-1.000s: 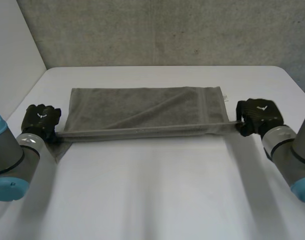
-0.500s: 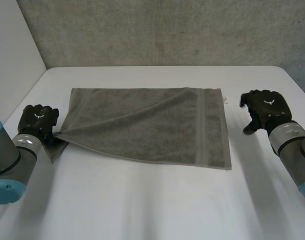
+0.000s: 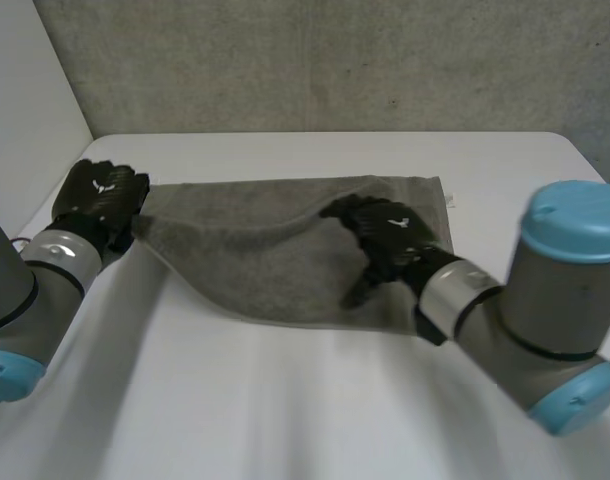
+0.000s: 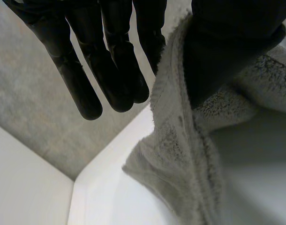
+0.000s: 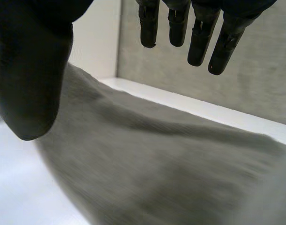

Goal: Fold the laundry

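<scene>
Fingers (image 4: 110, 70) of our left hand (image 3: 103, 197) pinch the towel (image 3: 255, 250) at its left corner against the thumb. The towel lies across the table (image 3: 285, 420). Our right hand (image 3: 383, 236) reaches over the towel's middle, palm down, fingers spread and straight, gripping nothing.

White table (image 3: 285, 400), grey towel (image 3: 255, 250) rumpled across its far half

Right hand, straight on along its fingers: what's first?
Most likely the grey terry towel: the right hand is over it, straight fingers aimed at its raised fold. Clearance above the cloth is unclear.
</scene>
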`<state>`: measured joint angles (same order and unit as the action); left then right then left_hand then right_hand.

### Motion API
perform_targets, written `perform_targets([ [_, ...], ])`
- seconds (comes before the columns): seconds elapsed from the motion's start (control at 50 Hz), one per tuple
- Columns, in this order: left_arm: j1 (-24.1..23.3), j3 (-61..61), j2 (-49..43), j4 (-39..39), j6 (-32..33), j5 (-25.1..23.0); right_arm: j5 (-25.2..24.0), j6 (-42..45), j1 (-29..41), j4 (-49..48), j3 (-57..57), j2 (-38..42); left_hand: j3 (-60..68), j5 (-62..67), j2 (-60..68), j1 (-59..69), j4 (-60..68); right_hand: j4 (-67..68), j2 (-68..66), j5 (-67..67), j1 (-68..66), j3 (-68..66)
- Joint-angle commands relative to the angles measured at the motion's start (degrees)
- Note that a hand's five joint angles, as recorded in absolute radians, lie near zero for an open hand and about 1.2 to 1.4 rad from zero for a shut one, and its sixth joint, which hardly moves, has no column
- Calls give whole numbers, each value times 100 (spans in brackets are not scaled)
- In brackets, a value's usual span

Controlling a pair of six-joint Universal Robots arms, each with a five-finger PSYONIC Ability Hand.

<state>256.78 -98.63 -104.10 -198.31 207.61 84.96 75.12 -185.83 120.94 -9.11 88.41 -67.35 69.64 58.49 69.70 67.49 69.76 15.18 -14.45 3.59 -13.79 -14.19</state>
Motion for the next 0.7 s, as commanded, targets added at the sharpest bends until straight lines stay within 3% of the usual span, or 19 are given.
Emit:
perform_targets([
  [0.02,-207,519,83,503,-98,64,748,-629,904,-3,-815,826,1036,1151,1030,1251,1024,-518,445,-359,379,419],
  [0.16,-189,1099,39,960,-423,82,1329,-691,1344,6,-1466,1671,1036,1151,1030,1251,1024,-518,445,-359,379,419],
  [0.32,-119,1626,-23,1312,-915,91,1435,-700,1406,-3,-1836,2190,1036,1151,1030,1251,1024,-518,445,-359,379,419],
  [0.7,135,2163,-444,1427,-1715,213,1980,-516,1178,-100,-1801,2463,1036,1151,1030,1251,1024,-343,270,-184,204,244],
])
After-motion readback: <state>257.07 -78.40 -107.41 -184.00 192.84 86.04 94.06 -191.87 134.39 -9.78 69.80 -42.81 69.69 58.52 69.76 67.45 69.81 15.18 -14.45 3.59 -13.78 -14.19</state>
